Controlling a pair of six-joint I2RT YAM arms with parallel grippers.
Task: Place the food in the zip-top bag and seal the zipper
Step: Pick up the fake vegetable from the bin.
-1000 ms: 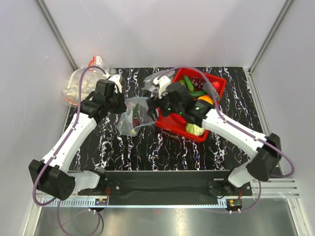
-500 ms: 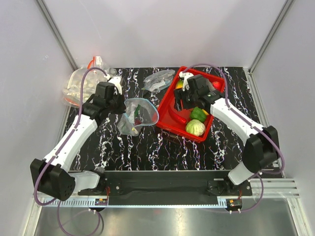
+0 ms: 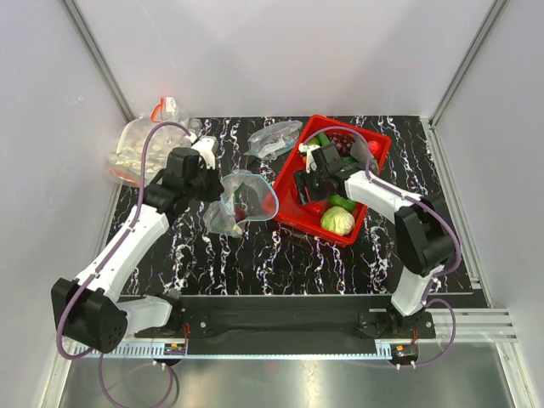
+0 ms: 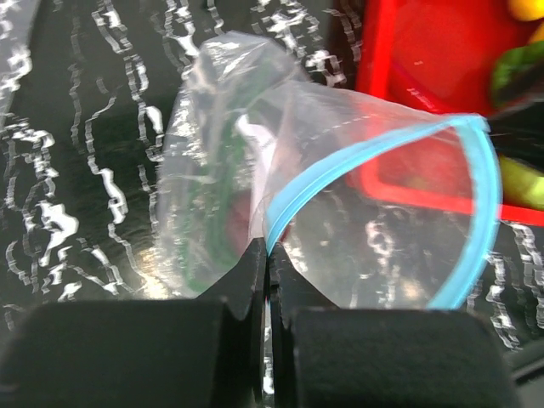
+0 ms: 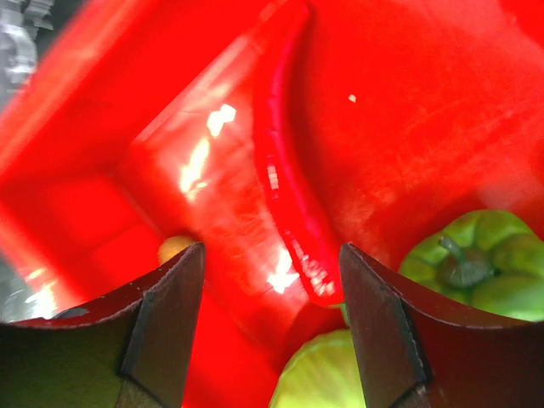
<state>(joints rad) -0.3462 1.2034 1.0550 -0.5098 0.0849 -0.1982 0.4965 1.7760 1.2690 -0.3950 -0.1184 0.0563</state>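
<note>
Our right fingers (image 5: pixel 161 331) are standing wide apart inside the red tray (image 5: pixel 425 93), straddling the long chilli (image 5: pixel 285 195) without touching it. Our left fingers (image 4: pixel 170 340) are pinching shut on the zipper (image 4: pixel 285 208), holding the mouth of the zip-top bag (image 4: pixel 221 161) open just beside the tray. We are judging that a good grip means closing across the chilli's thicker middle, because its glossy, curved, tapering skin looks slippery. A ribbed green pepper (image 5: pixel 476 255) is lying near. The bag is looking thin, clear and floppy.

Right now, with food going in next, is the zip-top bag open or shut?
Open: the zipper bows into a wide loop, one edge pinched in the left gripper.
</note>
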